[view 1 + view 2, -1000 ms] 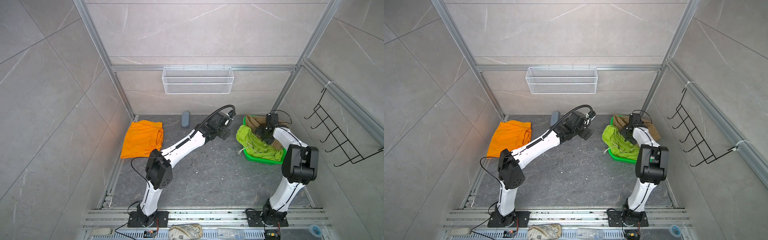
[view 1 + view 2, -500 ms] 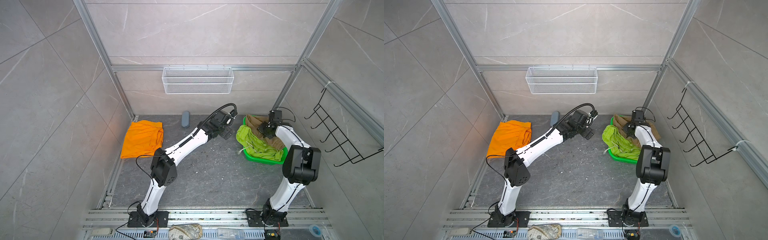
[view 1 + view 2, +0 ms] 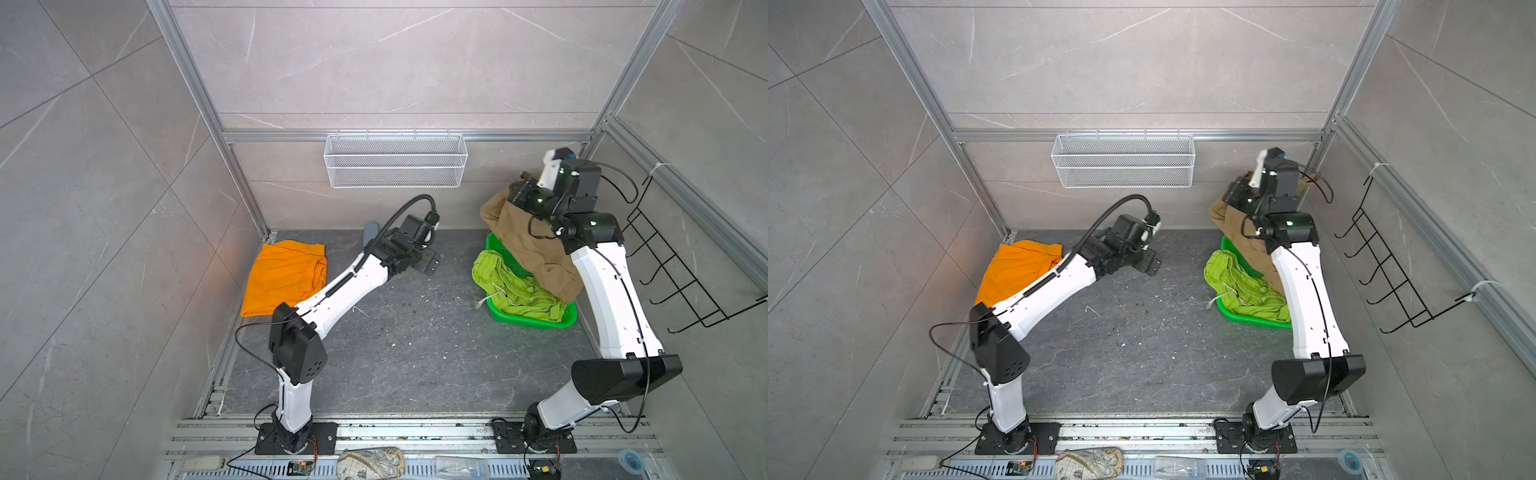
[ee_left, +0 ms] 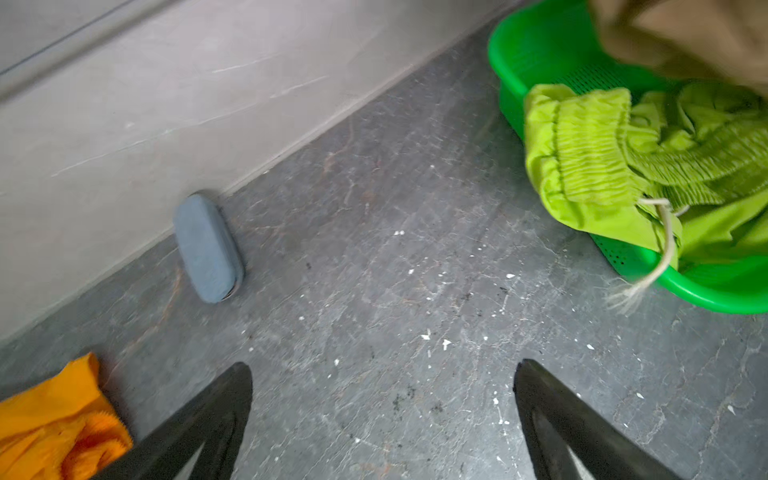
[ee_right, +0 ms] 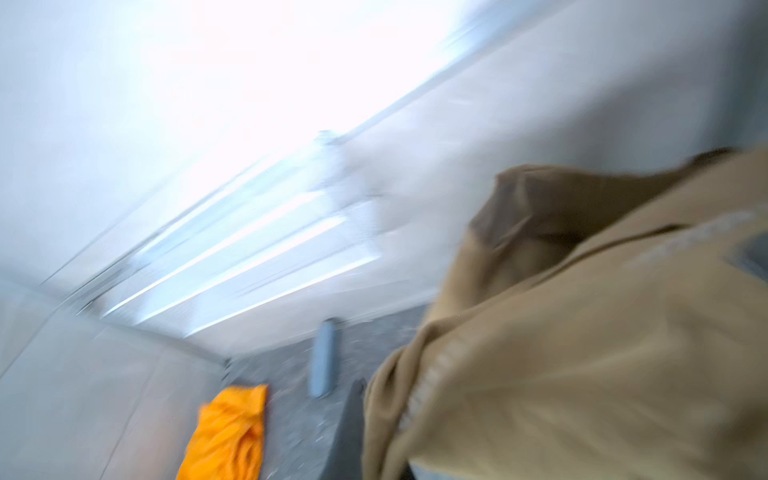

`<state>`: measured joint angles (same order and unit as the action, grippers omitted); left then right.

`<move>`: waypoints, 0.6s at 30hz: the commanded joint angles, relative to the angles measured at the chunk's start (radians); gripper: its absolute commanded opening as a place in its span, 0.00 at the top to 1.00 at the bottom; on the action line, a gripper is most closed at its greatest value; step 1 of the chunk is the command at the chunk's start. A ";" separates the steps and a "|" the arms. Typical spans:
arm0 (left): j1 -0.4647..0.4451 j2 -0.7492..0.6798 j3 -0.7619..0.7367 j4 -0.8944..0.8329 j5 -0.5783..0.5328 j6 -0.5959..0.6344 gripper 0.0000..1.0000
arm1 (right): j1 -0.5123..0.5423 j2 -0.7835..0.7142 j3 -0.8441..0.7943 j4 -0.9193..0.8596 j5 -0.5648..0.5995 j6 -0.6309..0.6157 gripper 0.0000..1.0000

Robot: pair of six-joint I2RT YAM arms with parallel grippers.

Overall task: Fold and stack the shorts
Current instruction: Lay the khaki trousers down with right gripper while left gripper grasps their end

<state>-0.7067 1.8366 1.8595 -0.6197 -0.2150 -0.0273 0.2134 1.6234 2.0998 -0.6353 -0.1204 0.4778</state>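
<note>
My right gripper [image 3: 515, 194] is shut on the khaki shorts [image 3: 530, 245], raised high by the back right corner. The cloth hangs down over the green basket [image 3: 536, 323] and hides the jaws; in the right wrist view one dark finger [image 5: 348, 428] presses against the khaki shorts [image 5: 582, 332]. The lime green shorts [image 3: 515, 289] lie crumpled in the basket, their drawstring trailing over the rim. The orange shorts [image 3: 286, 274] lie flat at the back left. My left gripper [image 3: 430, 264] hovers open over bare floor between them, nothing between its fingers [image 4: 540, 399].
A small blue-grey oval object [image 4: 208, 249] lies against the back wall. A white wire basket [image 3: 395, 160] hangs on the back wall. A black wire rack [image 3: 681, 266] juts from the right wall. Grey floor lies between the two arms.
My right gripper shut on the khaki shorts in the basket and lifted them high above it. The left gripper stayed open and drew back a little.
</note>
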 commanded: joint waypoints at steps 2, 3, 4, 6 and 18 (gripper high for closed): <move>0.099 -0.189 -0.120 0.013 -0.008 -0.115 0.00 | 0.204 0.065 0.225 -0.119 0.030 -0.089 1.00; 0.124 -0.220 -0.156 0.014 -0.006 -0.134 0.00 | 0.234 0.083 0.253 -0.127 0.038 -0.097 1.00; 0.154 -0.261 -0.199 0.020 0.000 -0.160 0.00 | 0.272 0.100 0.273 -0.137 0.041 -0.102 1.00; 0.212 -0.332 -0.283 0.038 0.040 -0.212 0.00 | 0.320 0.133 0.252 -0.144 0.040 -0.098 1.00; 0.320 -0.475 -0.537 0.064 0.154 -0.309 0.00 | 0.443 0.188 -0.195 -0.187 0.131 -0.051 0.01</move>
<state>-0.3862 1.3842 1.3285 -0.5884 -0.1104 -0.3027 0.6609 1.9083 1.9865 -0.8291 -0.0475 0.4080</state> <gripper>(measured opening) 0.998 0.991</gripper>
